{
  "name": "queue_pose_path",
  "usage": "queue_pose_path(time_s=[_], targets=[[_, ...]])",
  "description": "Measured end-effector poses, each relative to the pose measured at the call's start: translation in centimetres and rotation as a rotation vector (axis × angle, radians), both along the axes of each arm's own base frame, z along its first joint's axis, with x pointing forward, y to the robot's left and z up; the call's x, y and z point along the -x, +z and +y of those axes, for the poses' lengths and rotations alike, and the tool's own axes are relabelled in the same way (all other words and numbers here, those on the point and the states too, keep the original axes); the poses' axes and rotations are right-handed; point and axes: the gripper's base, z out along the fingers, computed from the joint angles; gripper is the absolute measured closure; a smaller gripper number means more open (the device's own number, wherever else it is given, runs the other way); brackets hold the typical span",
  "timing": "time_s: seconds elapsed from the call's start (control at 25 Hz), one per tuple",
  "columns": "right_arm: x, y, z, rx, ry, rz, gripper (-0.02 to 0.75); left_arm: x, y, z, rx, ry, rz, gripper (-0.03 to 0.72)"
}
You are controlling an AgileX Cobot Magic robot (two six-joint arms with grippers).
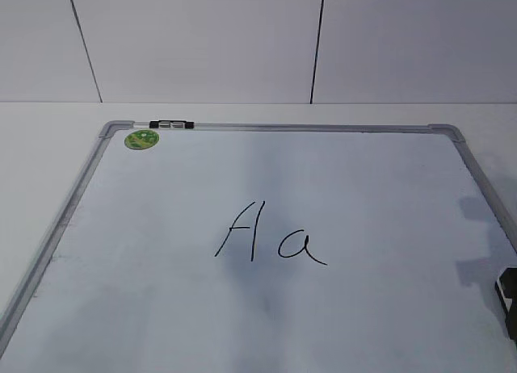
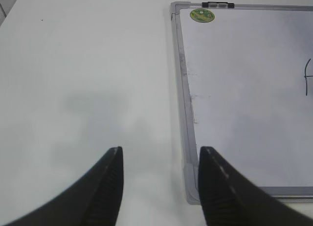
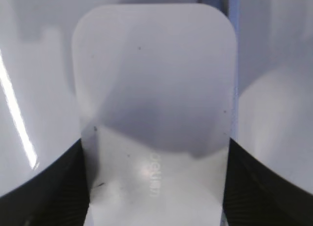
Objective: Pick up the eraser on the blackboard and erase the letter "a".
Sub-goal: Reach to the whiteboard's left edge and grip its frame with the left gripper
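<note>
The large white dry-erase blackboard with its silver-grey metal frame lies flat on a white table, with a round green sticker in its far left corner and a small black-and-silver clip on the far frame rail just beside it. Near the middle of the board stand two handwritten marks in thin black marker: a taller angular capital "A" and, just to its right, the small lowercase letter "a", a round loop with a tail, intact. The white rounded-rectangular plastic eraser, bearing faint grey lettering, sits on the board surface in the right wrist view, directly between the two black fingers of the right gripper. Both fingers stand right at the eraser's long sides and press on it. In the exterior view only a dark part of that gripper shows at the right edge. The left gripper hangs above the table at the board's near left corner, jaws apart and holding nothing.
</note>
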Motion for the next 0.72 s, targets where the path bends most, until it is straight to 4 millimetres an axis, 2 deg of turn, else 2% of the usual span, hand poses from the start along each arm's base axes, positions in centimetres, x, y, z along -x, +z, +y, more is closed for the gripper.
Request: queue_pose_path(time_s=[0.72], targets=[[0.0,0.0,-0.06,0.007,0.006,0.0,0.203,0.01,0.0,-0.16,0.017,-0.011,0.001,0.317]])
